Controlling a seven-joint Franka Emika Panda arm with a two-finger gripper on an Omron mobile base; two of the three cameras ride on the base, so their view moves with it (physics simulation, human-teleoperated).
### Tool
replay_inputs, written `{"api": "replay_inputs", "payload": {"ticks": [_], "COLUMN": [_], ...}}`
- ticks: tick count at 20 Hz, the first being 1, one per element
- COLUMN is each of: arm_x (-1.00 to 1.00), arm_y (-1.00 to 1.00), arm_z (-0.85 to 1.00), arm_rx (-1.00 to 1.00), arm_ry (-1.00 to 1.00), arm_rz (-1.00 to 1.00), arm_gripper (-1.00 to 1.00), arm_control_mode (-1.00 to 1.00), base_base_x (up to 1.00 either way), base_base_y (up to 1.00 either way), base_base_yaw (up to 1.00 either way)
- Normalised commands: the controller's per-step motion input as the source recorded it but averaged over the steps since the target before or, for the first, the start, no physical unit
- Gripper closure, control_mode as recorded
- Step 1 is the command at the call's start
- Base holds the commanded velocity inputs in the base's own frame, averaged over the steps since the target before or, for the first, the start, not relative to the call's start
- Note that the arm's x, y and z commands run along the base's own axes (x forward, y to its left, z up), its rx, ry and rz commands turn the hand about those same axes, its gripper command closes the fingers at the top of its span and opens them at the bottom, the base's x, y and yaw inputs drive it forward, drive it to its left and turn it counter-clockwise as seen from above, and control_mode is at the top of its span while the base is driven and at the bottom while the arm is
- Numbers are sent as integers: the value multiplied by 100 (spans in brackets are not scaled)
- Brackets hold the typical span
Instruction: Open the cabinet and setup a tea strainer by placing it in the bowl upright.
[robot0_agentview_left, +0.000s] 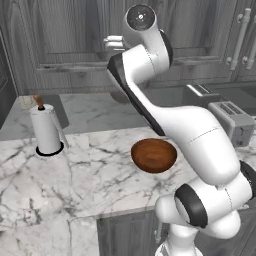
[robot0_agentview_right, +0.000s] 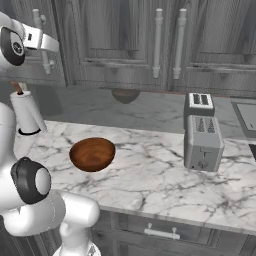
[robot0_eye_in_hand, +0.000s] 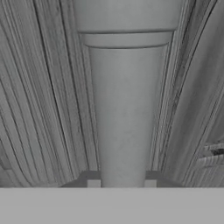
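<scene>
Two fingertips (robot0_eye_in_hand: 92, 180) of end effector (robot0_eye_in_hand: 121, 181) clamping cabinet handle (robot0_eye_in_hand: 124, 109), base views showing bowl (robot0_agentview_left: 153, 155).

Flat, even rendered light is seen throughout, moderately bright. Soft highlights are thrown on the white arm (robot0_agentview_left: 190, 135) and the glossy bowl (robot0_agentview_left: 153, 155). A dim shadow is cast under the cabinet (robot0_agentview_right: 125, 45) onto the back wall. Low resolution and slight softness are noted. The handle (robot0_eye_in_hand: 124, 109) is rendered blurred and grey at close range.
</scene>
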Motion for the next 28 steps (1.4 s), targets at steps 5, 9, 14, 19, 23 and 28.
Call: {"api": "replay_inputs", "payload": {"ticks": [5, 9, 14, 19, 23, 28], "arm_x": [-60, -64, -76, -86, -84, -65], "arm_y": [53, 55, 61, 68, 68, 71], "arm_z": [0, 0, 0, 0, 0, 0], "arm_rx": [0, 0, 0, 0, -2, -3], "arm_ry": [-1, 0, -1, 0, 0, 0], "arm_rz": [0, 0, 0, 0, 0, 0], "arm_gripper": [100, 100, 100, 100, 100, 100], "arm_control_mode": [-100, -100, -100, -100, -100, -100], "base_base_x": [0, 0, 0, 0, 0, 0], "base_base_y": [0, 0, 0, 0, 0, 0], "base_base_yaw": [0, 0, 0, 0, 0, 0]}}
